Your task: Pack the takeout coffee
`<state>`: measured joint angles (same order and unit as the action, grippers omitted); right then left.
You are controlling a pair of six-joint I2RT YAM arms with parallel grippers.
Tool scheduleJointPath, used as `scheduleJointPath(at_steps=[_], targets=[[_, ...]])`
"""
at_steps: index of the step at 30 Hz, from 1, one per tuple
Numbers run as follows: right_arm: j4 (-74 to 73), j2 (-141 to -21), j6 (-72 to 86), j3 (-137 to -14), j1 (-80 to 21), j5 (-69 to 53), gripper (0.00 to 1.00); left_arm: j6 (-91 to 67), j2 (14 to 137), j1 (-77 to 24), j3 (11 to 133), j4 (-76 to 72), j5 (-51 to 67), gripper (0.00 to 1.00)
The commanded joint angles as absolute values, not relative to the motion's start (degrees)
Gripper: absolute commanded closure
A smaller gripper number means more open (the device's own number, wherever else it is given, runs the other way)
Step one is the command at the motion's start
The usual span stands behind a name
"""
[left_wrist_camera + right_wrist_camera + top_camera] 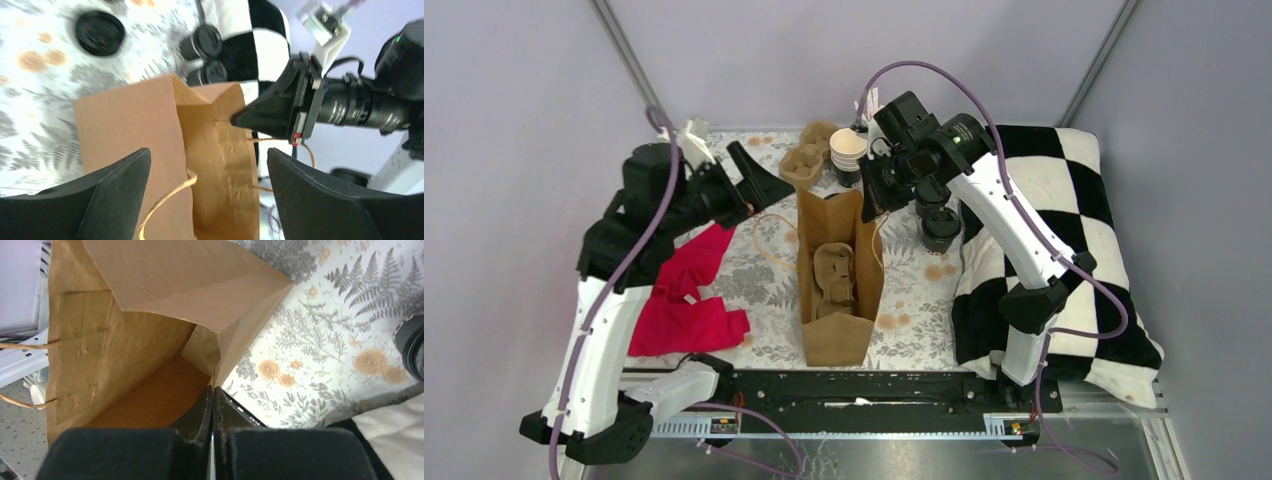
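The paper bag [839, 335] stood open in the middle of the bench [914, 300], its mouth stretched from the near edge toward the far edge. In the top view a moulded carrier [834, 280] seemed to sit inside it. The right hand [212, 400] was closed on the right rim of the bag, pinching the paper wall. The left hand [208, 160] hung by the bag's far left corner with its fingers spread wide and nothing between them.

The takeout coffee [941, 228] stood upright with its lid on, right of the bag toward the far right corner. It was just beside a second lidded cup [931, 195] and against the checkered pillow [1044, 200].

The cup lay close to the right hand, just beyond it toward the pillow. The right arm was clearly the nearer one, but it was busy with the rim. The free left hand would probably have had to reach across the bag's mouth and close on the cup's upright axis from above or from the side.
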<state>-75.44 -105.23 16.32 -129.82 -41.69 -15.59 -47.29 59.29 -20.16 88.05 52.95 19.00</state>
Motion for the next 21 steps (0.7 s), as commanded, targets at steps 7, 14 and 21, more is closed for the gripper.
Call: scheduleJointPath(at_steps=[7,14,21], targets=[[-57.66,-101.03,10.47,-130.45,-42.45,-25.12,1.00,-32.15,64.81,-19.78,106.60,56.49,4.93,0.11],[-58.20,-103.05,7.67,-131.87,-42.54,-31.69,1.00,-27.54,70.83,-19.78,111.69,53.08,21.05,0.16],[-61.93,-105.38,11.67,-134.12,-42.60,-32.07,1.00,-24.27,76.95,-21.10,115.48,60.59,31.34,0.22]])
